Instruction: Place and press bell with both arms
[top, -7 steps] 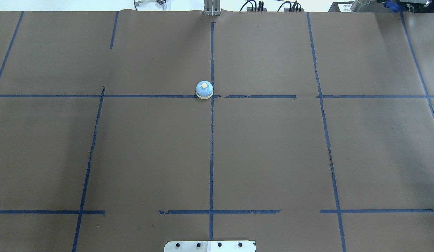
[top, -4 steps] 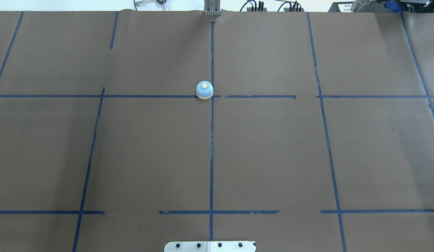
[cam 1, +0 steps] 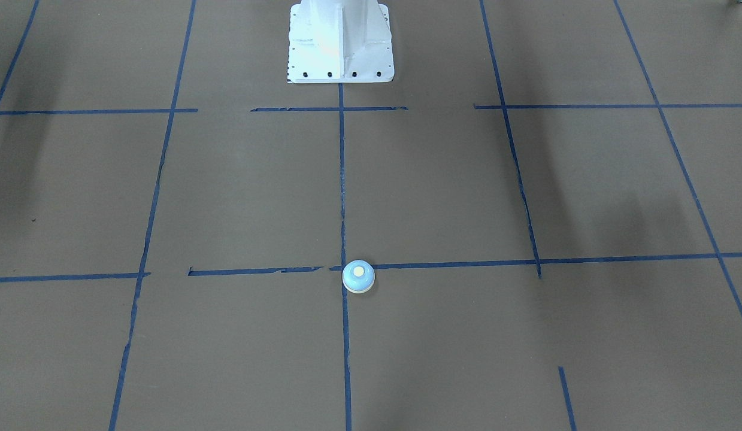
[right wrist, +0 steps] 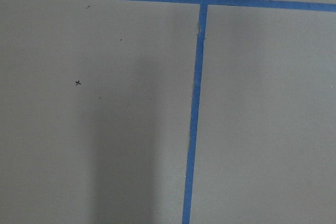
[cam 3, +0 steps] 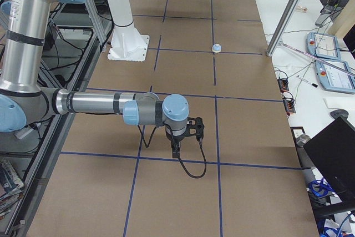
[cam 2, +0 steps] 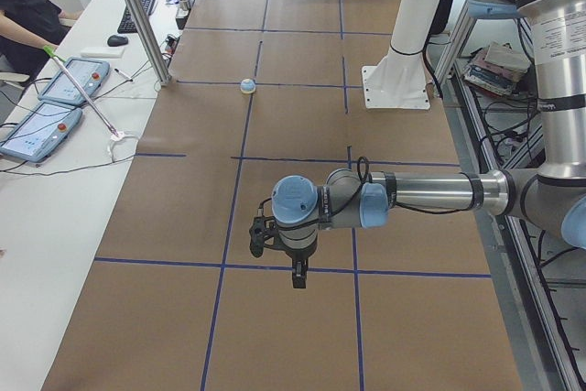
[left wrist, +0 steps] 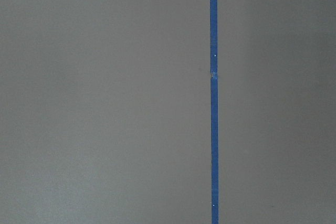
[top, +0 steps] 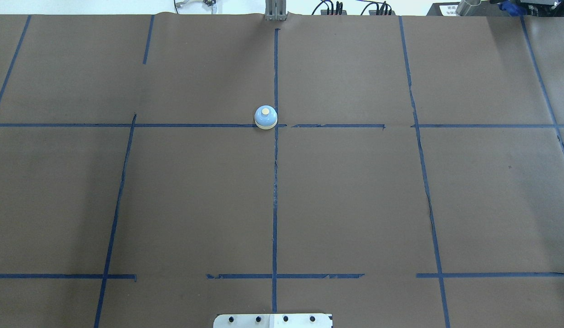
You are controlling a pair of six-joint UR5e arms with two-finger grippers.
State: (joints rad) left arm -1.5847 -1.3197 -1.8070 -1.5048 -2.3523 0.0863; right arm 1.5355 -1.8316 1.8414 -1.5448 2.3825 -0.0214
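The bell (top: 266, 117) sits upright on my brown-papered surface (top: 354, 191), right by a crossing of the blue tape lines (top: 275, 205). My left hand (cam 2: 296, 274) and right hand (cam 3: 176, 149) hang over opposite ends, well away from it, and I honestly can't tell if they're spread or pressed together. There's a white desk (cam 2: 55, 190) running alongside.

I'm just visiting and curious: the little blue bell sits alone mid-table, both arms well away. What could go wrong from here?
1. The bell is small and domed; an end effector closing slightly off-centre might slip or knock it across the paper.
2. The left end effector and the right end effector both must reach that one spot, so they could bump each other.
3. The slack black cable hanging at the right end effector might snag.
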